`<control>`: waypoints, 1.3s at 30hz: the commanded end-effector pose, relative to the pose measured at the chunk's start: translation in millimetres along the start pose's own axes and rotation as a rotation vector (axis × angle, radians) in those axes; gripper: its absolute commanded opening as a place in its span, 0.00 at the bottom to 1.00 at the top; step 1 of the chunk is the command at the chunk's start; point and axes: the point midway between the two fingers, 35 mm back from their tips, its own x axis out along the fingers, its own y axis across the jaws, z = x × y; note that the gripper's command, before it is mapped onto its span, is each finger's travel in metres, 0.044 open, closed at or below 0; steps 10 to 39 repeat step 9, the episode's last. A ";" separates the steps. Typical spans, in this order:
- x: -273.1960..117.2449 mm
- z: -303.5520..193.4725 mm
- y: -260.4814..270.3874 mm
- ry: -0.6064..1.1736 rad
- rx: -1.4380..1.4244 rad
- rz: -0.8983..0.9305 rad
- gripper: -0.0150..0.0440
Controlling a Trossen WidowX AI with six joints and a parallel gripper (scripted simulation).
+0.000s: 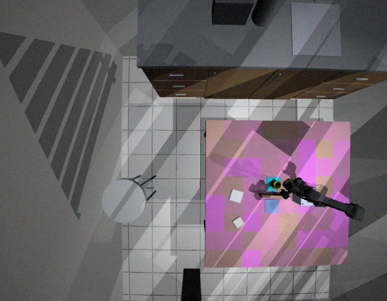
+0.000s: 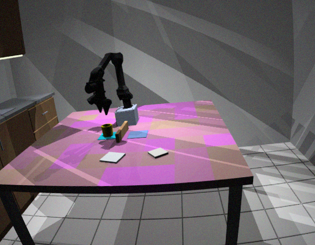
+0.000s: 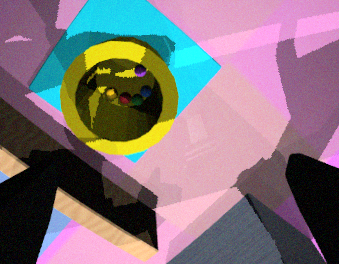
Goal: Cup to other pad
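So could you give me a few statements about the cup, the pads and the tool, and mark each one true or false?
1. The yellow cup stands upright on the cyan pad. True.
2. The tool is clamped on the cup. False: it is open, holds nothing, and hangs above the cup.
3. Marbles lie inside the cup. True.
4. The cup sits on the blue pad. False: that pad has nothing on it.
5. A wooden block stands between the two pads. True.
6. The two white tiles are stacked on each other. False: they lie apart on the table.
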 end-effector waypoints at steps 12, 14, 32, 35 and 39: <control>-7.0 0.3 0.2 -0.003 0.000 0.002 1.00; -7.0 0.3 0.2 -0.003 0.000 0.002 1.00; -7.0 0.3 0.2 -0.003 0.000 0.002 1.00; -7.0 0.3 0.2 -0.003 0.000 0.002 1.00; -7.0 0.3 0.2 -0.003 0.000 0.002 1.00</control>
